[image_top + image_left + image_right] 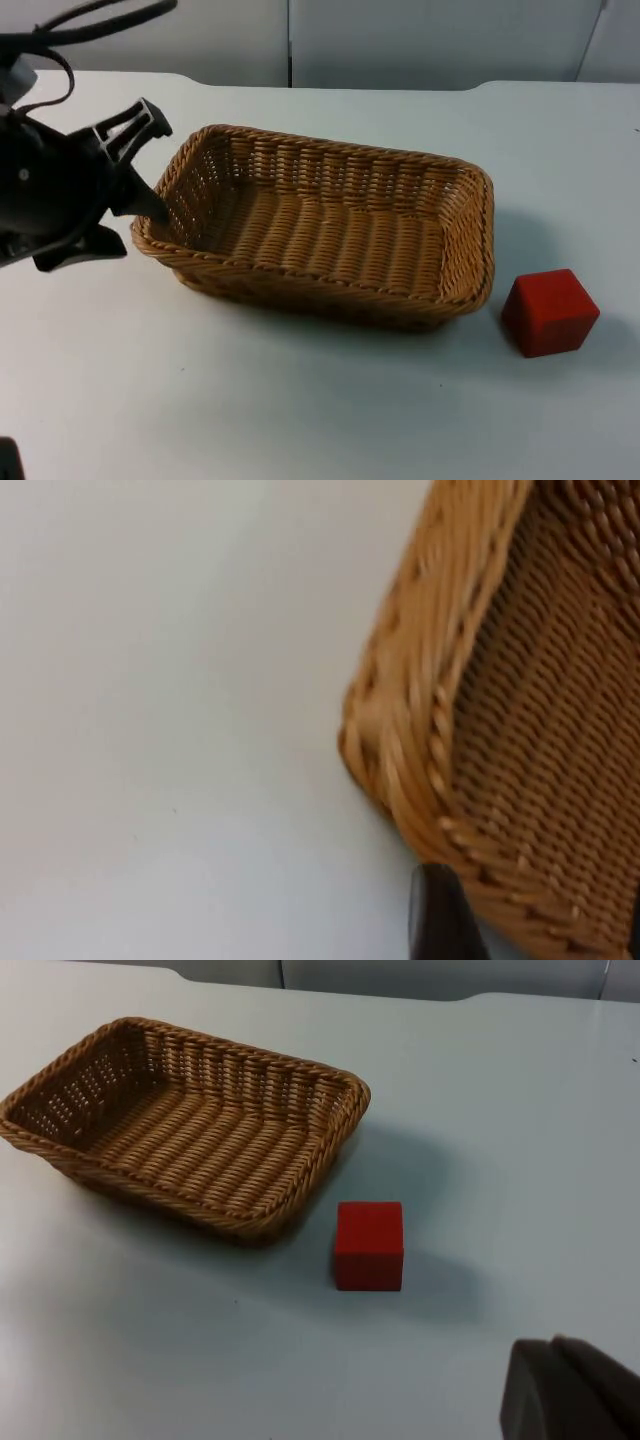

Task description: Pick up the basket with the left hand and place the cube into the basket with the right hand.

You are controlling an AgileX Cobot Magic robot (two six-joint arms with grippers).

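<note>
— While my left gripper [150,170] sits at the basket's [320,230] left short end, where does the rest stand?

— Basket flat on the bench [300,410], empty. One finger reaches down inside the rim, the other stands outside and above it, so the jaws are spread and straddle the wall, not yet closed on it. The left wrist view has that corner of the basket [480,760] close up, with one fingertip just beside the weave.

— And the cube?

— Red cube [550,312] on the bench, just off the basket's right end, apart from it. The right wrist view looks down on the cube [369,1245] and the basket [190,1120]. My right gripper [570,1390] waits well back from both; whether its fingers are open, I cannot tell.

— What could go wrong?

— My judgement: a pinch on one short end is far off the basket's centre. Lifted from there, the far end may sag or drag, and could nudge the cube. A shallow bite on the woven rim might slip. A tilted basket would also let the cube slide or tumble out once dropped in.
</note>
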